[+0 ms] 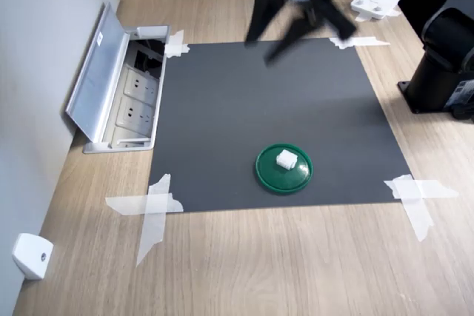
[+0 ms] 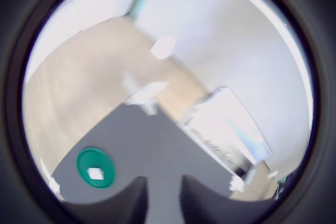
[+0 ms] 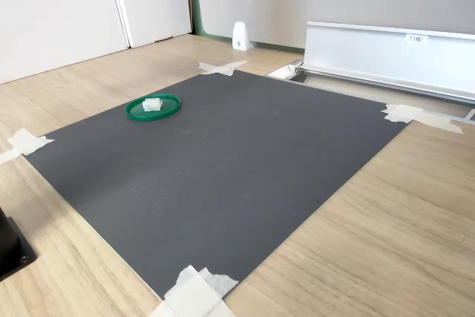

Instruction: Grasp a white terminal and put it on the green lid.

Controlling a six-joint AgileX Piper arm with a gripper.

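Observation:
The green lid (image 1: 284, 170) lies flat on the black mat, toward the mat's near edge in the first exterior view. The white terminal (image 1: 286, 159) rests on top of it, slightly off centre. Both also show in the second exterior view, the lid (image 3: 154, 108) with the terminal (image 3: 153, 103) on it, and in the wrist view, lid (image 2: 96, 168) and terminal (image 2: 95, 173). My gripper (image 1: 285, 31) is motion-blurred, high over the mat's far edge, well away from the lid. In the wrist view its fingertips (image 2: 137, 199) stand apart with nothing between them.
The black mat (image 1: 244, 101) is taped to a wooden table at its corners. An open socket box with a raised metal flap (image 1: 100, 72) sits at the first exterior view's left. A white wedge piece (image 1: 32, 254), a white stand (image 1: 376, 1) and the black arm base (image 1: 444, 64) ring the mat.

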